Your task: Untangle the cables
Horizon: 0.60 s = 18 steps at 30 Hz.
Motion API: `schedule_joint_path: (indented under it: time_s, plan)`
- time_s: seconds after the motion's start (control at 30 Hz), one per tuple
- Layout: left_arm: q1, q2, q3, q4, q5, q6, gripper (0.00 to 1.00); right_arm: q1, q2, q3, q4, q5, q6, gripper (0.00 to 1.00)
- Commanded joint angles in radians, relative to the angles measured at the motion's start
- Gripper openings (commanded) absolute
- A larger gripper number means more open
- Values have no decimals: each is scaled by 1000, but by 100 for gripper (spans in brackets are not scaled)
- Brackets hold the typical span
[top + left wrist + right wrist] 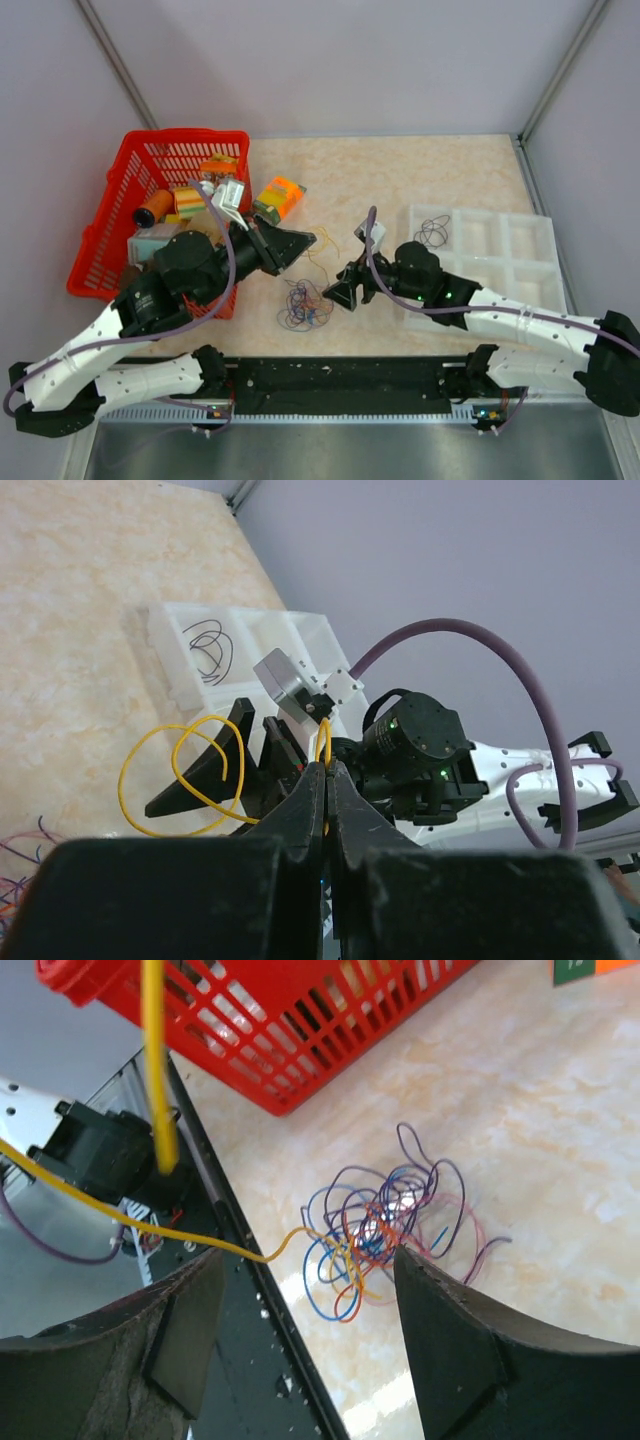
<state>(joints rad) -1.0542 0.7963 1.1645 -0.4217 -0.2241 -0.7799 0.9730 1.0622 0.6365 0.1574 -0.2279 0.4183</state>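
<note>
The cables lie in a small tangle (pixel 305 305) of blue, purple, orange and yellow wires on the table between the arms; the tangle also shows in the right wrist view (pixel 385 1225). My left gripper (pixel 303 243) is shut on a yellow wire (pixel 170 770), pinched at the fingertips (pixel 325 770) and held above the table. The wire runs slack down into the tangle (pixel 200 1238). My right gripper (pixel 343 292) is open and empty just right of the tangle, its jaws wide apart (pixel 310 1280). A black cable (pixel 433 232) lies coiled in a tray compartment.
A red basket (pixel 105 235) full of spools and boxes stands at the left, close to the left arm. A white compartment tray (pixel 520 255) sits at the right under the right arm. A black rail (pixel 340 375) runs along the near edge.
</note>
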Motion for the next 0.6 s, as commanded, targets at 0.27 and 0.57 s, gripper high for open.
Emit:
schedule_joint_path:
  time_s: [0.27,0.57]
  plan:
    - [2,67,159,46,-30,67,0,9,42,135,214,-51,-46,43]
    - [3,133,244,-20,-228,258,0,10,2,423,24,-28,22,0]
